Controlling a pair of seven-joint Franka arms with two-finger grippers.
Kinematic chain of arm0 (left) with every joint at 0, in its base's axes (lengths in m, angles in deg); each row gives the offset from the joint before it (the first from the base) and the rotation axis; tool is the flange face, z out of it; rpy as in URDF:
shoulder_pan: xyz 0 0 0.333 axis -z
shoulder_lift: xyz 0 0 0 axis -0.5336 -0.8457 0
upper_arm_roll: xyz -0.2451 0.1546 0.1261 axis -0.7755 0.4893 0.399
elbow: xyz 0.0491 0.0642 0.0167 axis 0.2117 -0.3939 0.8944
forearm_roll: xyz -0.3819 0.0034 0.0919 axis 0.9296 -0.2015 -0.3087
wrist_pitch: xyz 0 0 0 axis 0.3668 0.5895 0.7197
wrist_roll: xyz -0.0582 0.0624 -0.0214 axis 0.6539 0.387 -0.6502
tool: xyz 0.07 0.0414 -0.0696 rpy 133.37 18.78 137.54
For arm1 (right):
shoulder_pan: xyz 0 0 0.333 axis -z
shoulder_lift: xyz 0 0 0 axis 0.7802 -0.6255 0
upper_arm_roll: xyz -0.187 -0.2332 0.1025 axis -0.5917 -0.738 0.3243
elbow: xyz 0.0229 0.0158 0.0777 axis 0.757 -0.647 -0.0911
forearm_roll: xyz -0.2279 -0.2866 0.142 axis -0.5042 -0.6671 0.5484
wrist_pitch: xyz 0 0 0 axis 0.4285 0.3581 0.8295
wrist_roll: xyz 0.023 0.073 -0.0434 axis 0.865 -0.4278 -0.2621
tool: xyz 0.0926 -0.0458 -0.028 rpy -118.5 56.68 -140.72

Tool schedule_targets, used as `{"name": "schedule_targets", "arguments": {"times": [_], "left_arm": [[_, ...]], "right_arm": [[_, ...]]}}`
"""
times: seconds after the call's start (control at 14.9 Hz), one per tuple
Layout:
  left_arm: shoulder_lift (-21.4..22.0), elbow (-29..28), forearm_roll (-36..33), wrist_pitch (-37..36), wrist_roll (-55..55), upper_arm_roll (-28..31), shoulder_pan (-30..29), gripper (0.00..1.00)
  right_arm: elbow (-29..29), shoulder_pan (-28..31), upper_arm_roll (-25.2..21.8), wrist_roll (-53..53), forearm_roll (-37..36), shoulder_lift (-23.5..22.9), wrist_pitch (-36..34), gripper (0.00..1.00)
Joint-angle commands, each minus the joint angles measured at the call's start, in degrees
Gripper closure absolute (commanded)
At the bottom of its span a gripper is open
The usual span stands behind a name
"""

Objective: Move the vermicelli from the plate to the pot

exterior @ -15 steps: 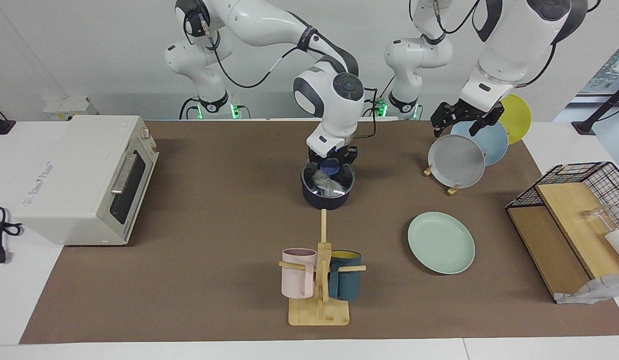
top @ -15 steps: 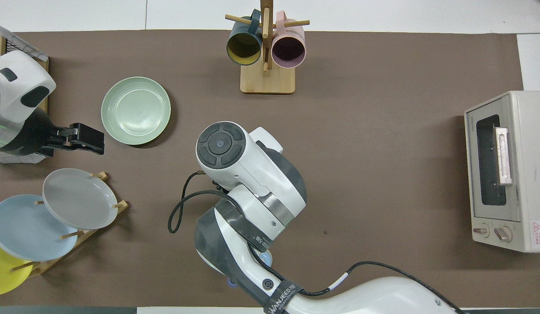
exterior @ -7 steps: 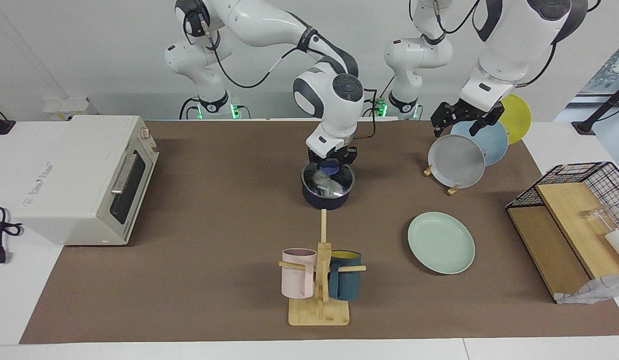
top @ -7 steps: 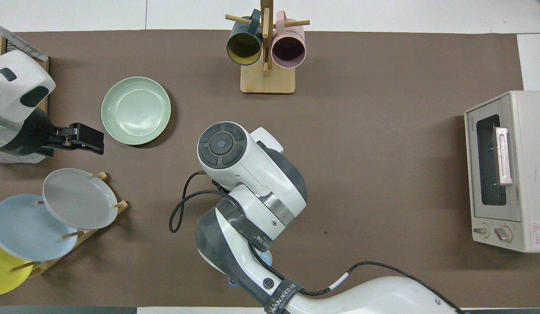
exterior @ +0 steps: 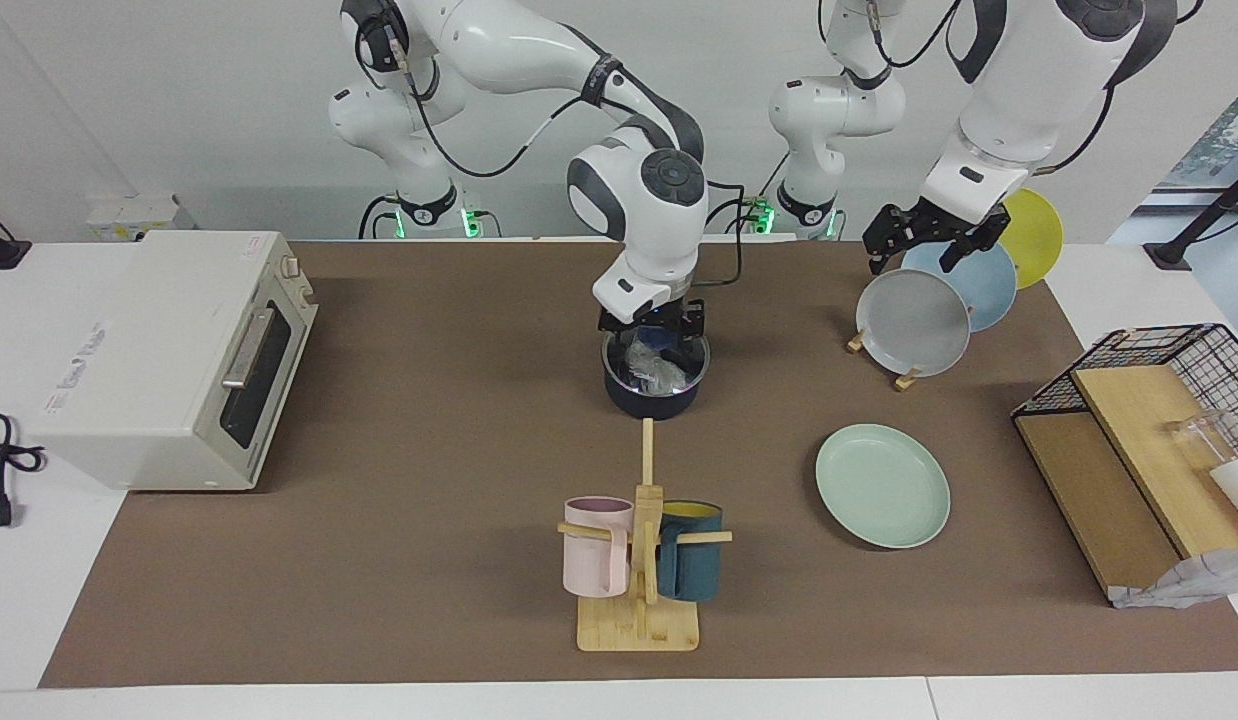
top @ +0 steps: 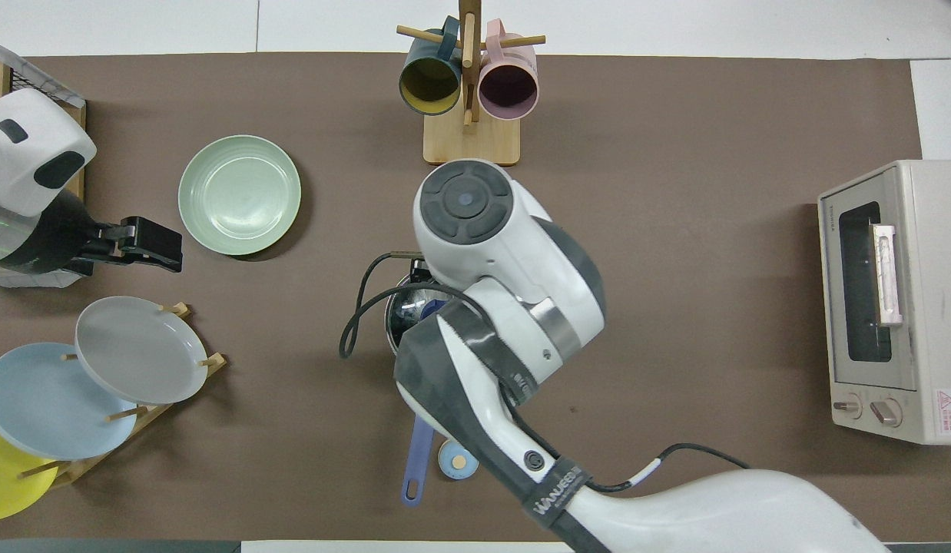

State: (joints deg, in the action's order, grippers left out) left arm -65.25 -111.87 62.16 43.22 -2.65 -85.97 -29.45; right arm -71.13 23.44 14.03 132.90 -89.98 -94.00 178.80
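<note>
The dark navy pot [exterior: 652,392] stands mid-table, its long blue handle [top: 417,455] pointing toward the robots. The whitish vermicelli [exterior: 655,368] lies inside the pot. My right gripper [exterior: 651,338] hangs just over the pot's glass lid, open and apart from the noodles. In the overhead view my right arm hides most of the pot [top: 397,316] and the noodles. The mint-green plate [exterior: 882,485] [top: 239,194] lies bare toward the left arm's end. My left gripper [exterior: 911,250] [top: 154,244] waits open above the plate rack.
A rack with a grey plate [exterior: 912,322], a blue one and a yellow one stands by the left arm. A mug tree [exterior: 639,560] stands farther out. A toaster oven [exterior: 169,350] and a wire basket [exterior: 1149,400] are at the table's ends. A small light-blue disc [top: 454,459] lies beside the pot handle.
My right arm's wrist has swung toward the right arm's end, uncovering the pot's rim and handle in the overhead view. The vermicelli stays in the pot. The left arm has not moved.
</note>
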Motion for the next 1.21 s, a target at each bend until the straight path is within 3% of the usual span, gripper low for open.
{"name": "schedule_targets", "arguments": {"times": [0.0,0.27,0.54,0.81,1.01,1.14], "left_arm": [[1.40,-1.23,-0.75,-0.15,0.07,0.69,0.54,0.00],[1.40,-1.15,-0.75,-0.15,0.07,0.69,0.54,0.00],[1.40,-1.15,-0.75,-0.15,0.07,0.69,0.54,0.00],[1.40,-1.23,-0.75,-0.15,0.07,0.69,0.54,0.00],[1.40,-1.15,-0.75,-0.15,0.07,0.69,0.54,0.00],[1.40,-1.15,-0.75,-0.15,0.07,0.69,0.54,0.00]], "right_arm": [[-1.47,7.51,0.72,-5.46,0.52,4.19,-0.28,0.00],[-1.29,16.04,0.63,-11.88,0.43,9.38,-5.10,0.00],[-0.77,19.74,0.28,-16.26,0.25,15.18,-12.57,0.00],[3.00,25.36,0.11,-26.27,-0.27,15.72,-20.30,0.00],[2.23,25.56,-4.44,-33.23,-2.12,17.37,-23.75,0.00],[-1.36,25.46,-5.69,-34.56,-1.94,18.87,-23.40,0.00]]}}
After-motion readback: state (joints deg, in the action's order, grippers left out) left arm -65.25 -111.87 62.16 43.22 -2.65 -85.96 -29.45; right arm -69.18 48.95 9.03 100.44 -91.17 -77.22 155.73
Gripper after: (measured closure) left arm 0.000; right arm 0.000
